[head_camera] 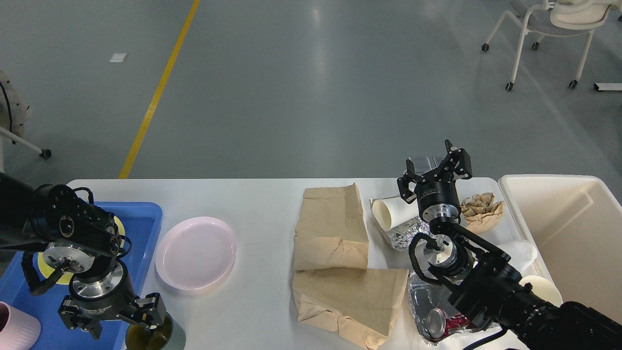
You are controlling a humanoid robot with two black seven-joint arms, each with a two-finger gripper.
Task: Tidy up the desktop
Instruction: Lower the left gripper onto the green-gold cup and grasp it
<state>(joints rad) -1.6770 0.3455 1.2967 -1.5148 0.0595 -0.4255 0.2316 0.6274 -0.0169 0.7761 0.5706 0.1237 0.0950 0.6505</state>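
The white desktop [262,204] carries litter and dishes. My left gripper [116,322] hangs open at the near left corner, its fingers spread just above and left of a dark green cup [169,338] that the arm partly hides. A pink plate [196,253] lies beside the blue tray [143,218]. My right gripper [434,167] stands open, pointing forward, above a tipped white paper cup [388,212] and crumpled foil [406,232]. Two brown paper bags [333,228] [350,299] lie flat mid-table.
A cream bin [568,228] stands at the right edge. Crumpled brown paper [483,206], a crushed can on foil [437,321] and white lids [525,250] lie by my right arm. The tray holds a mostly hidden yellow plate [44,266] and a pink cup [17,328].
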